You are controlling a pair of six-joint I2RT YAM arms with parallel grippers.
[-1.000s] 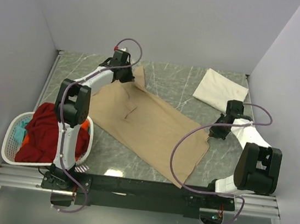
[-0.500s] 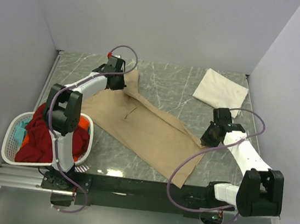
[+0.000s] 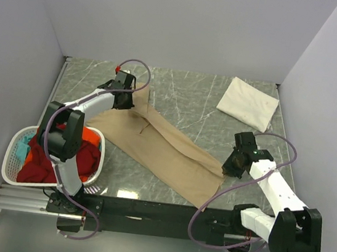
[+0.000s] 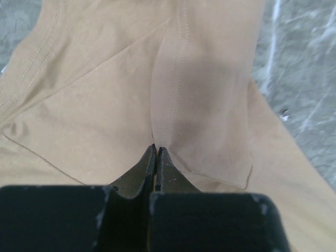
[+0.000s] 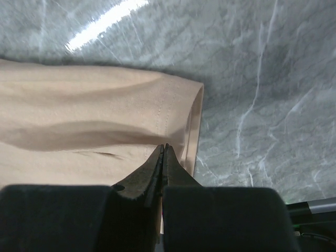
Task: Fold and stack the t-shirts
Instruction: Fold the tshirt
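A tan t-shirt (image 3: 166, 144) lies across the middle of the marble table, its far long edge folded over toward the near-left. My left gripper (image 3: 126, 100) is shut on the shirt's far-left end; in the left wrist view the jaws (image 4: 156, 148) pinch a fold of tan cloth (image 4: 199, 94). My right gripper (image 3: 230, 165) is shut on the shirt's near-right hem; in the right wrist view the jaws (image 5: 164, 147) pinch the stitched hem (image 5: 173, 113). A cream-white folded t-shirt (image 3: 248, 103) lies at the back right.
A white laundry basket (image 3: 13, 171) at the near left holds red (image 3: 46, 159), orange and teal shirts. Grey walls close in the table on three sides. The black rail with the arm bases (image 3: 157, 214) runs along the near edge.
Both grippers have carried their ends of the tan shirt toward the near-left. The shirt's far edge now lies folded over, so the shirt looks narrower.
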